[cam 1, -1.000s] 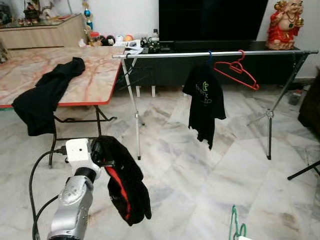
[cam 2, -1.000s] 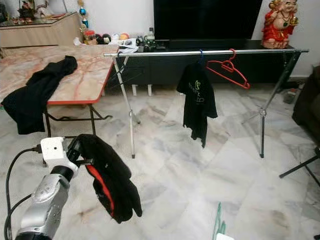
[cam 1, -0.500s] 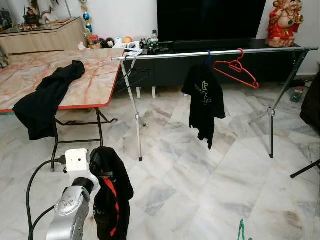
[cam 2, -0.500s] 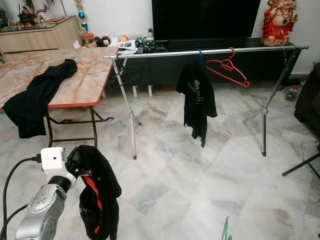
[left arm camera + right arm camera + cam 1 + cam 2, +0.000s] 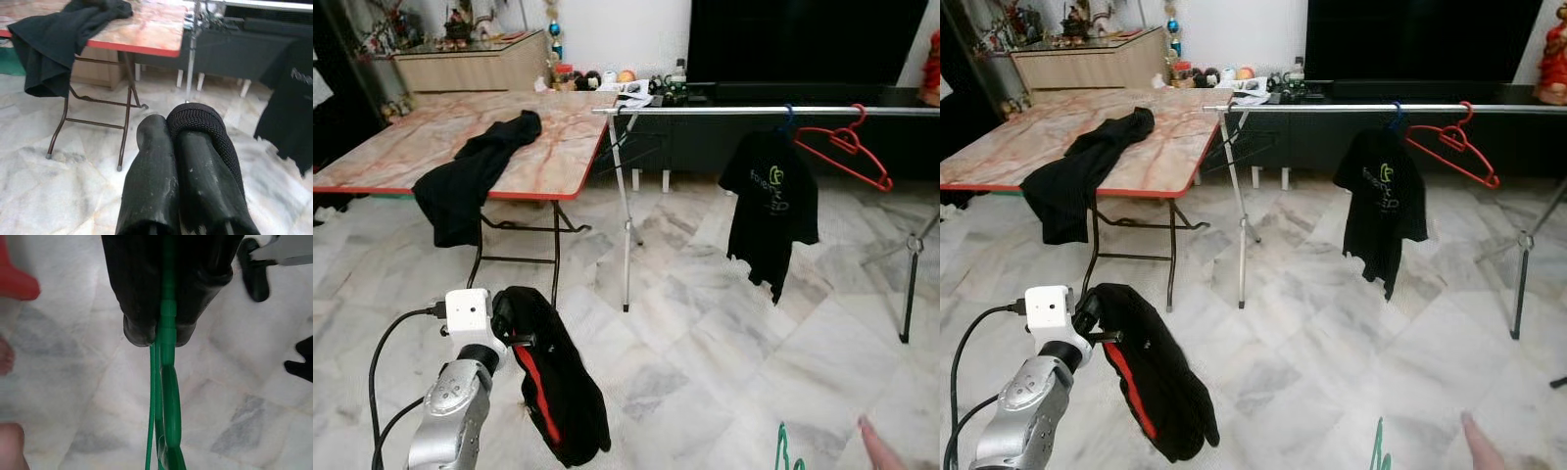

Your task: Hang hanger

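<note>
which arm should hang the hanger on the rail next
Right. The right end effector is already shut on the green hanger, while the left end effector is busy holding a black garment. The rail stands ahead, across the floor.

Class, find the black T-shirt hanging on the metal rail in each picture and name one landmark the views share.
Left eye view: black T-shirt hangs right of centre, beside the red hanger.
Right eye view: centre-right, under the rail.
Left wrist view: at the right edge, partly cut off.
Right wrist view: not in it.
Shared landmark: the marble-topped table.
</note>
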